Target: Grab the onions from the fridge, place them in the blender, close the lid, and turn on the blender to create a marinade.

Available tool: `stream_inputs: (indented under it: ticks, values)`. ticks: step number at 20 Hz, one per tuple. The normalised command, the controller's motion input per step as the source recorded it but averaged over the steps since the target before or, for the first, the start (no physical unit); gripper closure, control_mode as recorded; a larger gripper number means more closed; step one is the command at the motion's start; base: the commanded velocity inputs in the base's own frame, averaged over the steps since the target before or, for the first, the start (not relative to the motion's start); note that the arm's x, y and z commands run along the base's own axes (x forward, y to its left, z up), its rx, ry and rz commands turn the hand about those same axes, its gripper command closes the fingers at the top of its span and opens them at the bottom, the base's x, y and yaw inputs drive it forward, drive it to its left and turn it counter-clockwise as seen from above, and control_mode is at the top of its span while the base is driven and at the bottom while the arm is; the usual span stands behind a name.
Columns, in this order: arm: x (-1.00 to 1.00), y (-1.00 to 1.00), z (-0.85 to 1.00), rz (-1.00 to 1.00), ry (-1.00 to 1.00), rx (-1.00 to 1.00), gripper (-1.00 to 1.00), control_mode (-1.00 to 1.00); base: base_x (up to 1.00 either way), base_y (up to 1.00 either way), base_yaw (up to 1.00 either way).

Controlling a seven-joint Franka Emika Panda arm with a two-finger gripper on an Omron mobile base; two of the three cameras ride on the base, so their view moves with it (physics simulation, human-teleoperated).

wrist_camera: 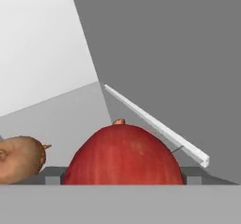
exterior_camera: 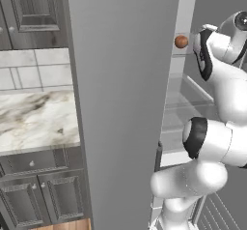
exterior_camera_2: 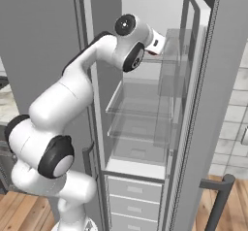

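The fridge (exterior_camera_2: 145, 11) stands open, and my arm reaches in to its top shelf. A red onion (wrist_camera: 123, 155) sits between the two finger tips of my gripper (wrist_camera: 122, 175), and its sides meet both of them. The jaws stand wide and are closed on it. A second, brownish onion (wrist_camera: 19, 157) lies just left of it on the pale shelf; the same bulb (exterior_camera: 181, 41) peeks past the fridge's grey side (exterior_camera: 120, 103). In the right base view the hand (exterior_camera_2: 155, 41) is at the top shelf. The blender and the lid are out of view.
Clear shelves (exterior_camera_2: 140, 104) and white drawers (exterior_camera_2: 135, 191) fill the fridge below the hand. The open door (exterior_camera_2: 213, 104) stands to the right with a dark handle (exterior_camera_2: 220, 196). Left of the fridge are a marble counter (exterior_camera: 34, 118) and dark panelled cabinets (exterior_camera: 48, 200).
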Motion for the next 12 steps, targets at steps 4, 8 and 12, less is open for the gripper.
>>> stream_inputs:
  ticks: [4,8,12]
  values:
    - [-0.81,0.69,0.02,0.0,0.0,0.0,1.0,-1.0,0.0,0.0,0.0]
    - [-0.81,0.66,0.13,0.0,0.04,0.0,1.0,-1.0,0.0,0.0,0.0]
    - [-0.94,0.48,0.27,0.0,0.07,0.02,1.0,-1.0,0.0,0.0,0.0]
